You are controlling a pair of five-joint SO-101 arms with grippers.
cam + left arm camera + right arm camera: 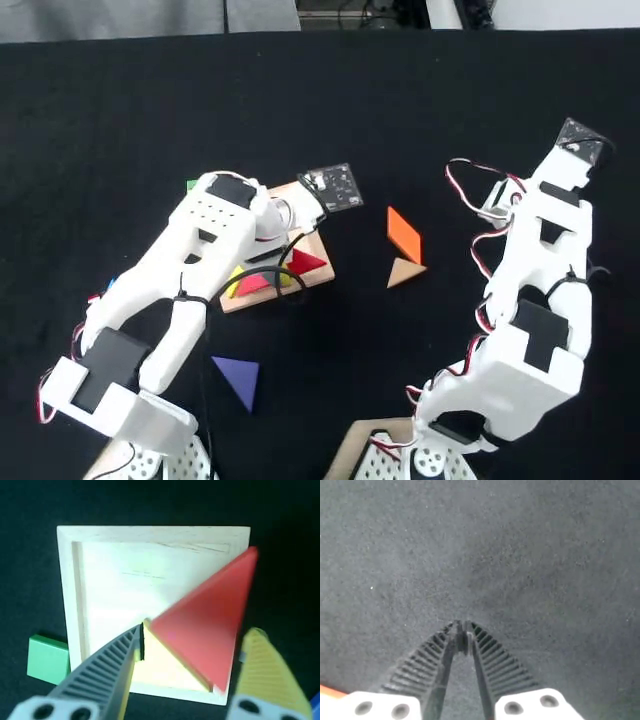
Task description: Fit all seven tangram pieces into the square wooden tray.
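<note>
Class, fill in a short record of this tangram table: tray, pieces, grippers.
tray: square wooden tray, under left gripper
in tray: red triangle, corner over the rim; yellow triangle
outside tray: green piece beside it; orange parallelogram; tan triangle; purple triangle
right gripper: shut, over black cloth

The high view looks steeply down on the black counter (120, 120). It shares the wooden tray (250, 299) with the left wrist view, which is close above it. The right wrist view faces the counter closely.
</note>
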